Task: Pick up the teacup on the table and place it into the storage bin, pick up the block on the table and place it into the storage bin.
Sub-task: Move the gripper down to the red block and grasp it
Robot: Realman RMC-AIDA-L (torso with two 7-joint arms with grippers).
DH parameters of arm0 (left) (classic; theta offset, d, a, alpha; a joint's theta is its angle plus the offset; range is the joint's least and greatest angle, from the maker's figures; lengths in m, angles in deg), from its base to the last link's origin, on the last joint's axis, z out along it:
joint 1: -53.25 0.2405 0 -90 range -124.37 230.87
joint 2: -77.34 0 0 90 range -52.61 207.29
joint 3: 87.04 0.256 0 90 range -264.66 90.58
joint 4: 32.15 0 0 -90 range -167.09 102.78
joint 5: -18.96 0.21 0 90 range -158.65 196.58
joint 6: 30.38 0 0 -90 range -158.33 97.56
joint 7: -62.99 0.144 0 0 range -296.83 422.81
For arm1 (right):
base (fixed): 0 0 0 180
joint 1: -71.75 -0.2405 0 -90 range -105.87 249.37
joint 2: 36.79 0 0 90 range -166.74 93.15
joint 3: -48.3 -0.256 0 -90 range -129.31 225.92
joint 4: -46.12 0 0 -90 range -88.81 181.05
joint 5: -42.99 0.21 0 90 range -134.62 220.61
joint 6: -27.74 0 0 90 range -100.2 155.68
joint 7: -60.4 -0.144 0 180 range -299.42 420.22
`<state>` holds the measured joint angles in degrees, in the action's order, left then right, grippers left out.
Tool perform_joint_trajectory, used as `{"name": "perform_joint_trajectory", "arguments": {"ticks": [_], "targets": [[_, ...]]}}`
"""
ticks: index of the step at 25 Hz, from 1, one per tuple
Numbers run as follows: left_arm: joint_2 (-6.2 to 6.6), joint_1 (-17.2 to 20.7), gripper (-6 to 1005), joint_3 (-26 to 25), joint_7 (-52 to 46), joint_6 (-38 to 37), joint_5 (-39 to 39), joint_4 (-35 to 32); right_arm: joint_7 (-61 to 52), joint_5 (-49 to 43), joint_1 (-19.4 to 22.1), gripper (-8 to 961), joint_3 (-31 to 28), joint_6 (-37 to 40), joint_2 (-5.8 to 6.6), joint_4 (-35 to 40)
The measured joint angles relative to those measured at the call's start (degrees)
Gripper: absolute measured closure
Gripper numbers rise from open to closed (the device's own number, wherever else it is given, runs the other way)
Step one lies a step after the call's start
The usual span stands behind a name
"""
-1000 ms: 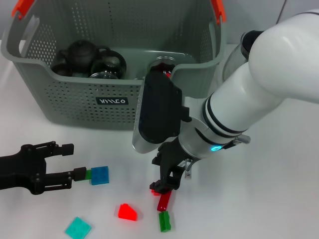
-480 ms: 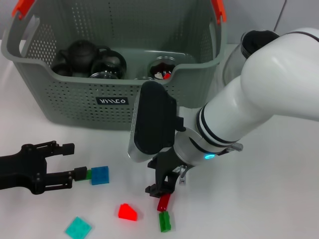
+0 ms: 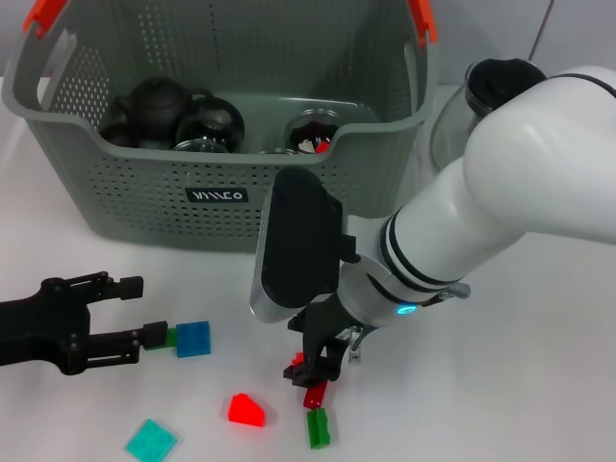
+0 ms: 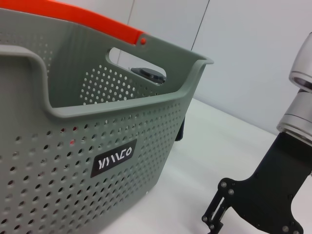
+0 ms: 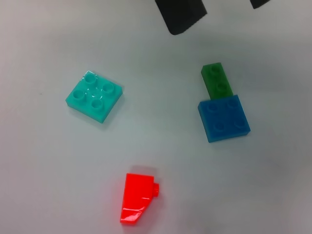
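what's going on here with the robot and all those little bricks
The right gripper is down at the table over a small dark red block, with a green block just in front of it. The left gripper hovers above the table beside a blue block. A bright red piece and a teal plate lie loose. The storage bin behind already holds dark teaware.

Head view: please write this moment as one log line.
right gripper: down at red block | left gripper: open, idle above table | storage bin: holds teaware
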<state>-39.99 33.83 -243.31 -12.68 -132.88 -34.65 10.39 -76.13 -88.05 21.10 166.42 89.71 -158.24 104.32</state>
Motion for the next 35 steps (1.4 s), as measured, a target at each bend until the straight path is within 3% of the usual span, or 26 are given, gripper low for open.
{"name": "perform_joint_trajectory", "arguments": {"ticks": [30,33,35], "targets": [[-0.09,0.1,201,0.0,0.0,0.0,0.0,-0.2,0.2,0.0,-0.4,458,1.4,1.2,0.04,-0.7],[-0.09,0.0,201,0.0,0.0,0.0,0.0,-0.2,0.1,0.0,-0.4,581,2.4,0.9,-0.03,-0.4],[-0.08,0.0,201,0.0,0.0,0.1,0.0,-0.2,0.1,0.0,-0.5,578,2.5,0.6,-0.02,-0.4]]}}
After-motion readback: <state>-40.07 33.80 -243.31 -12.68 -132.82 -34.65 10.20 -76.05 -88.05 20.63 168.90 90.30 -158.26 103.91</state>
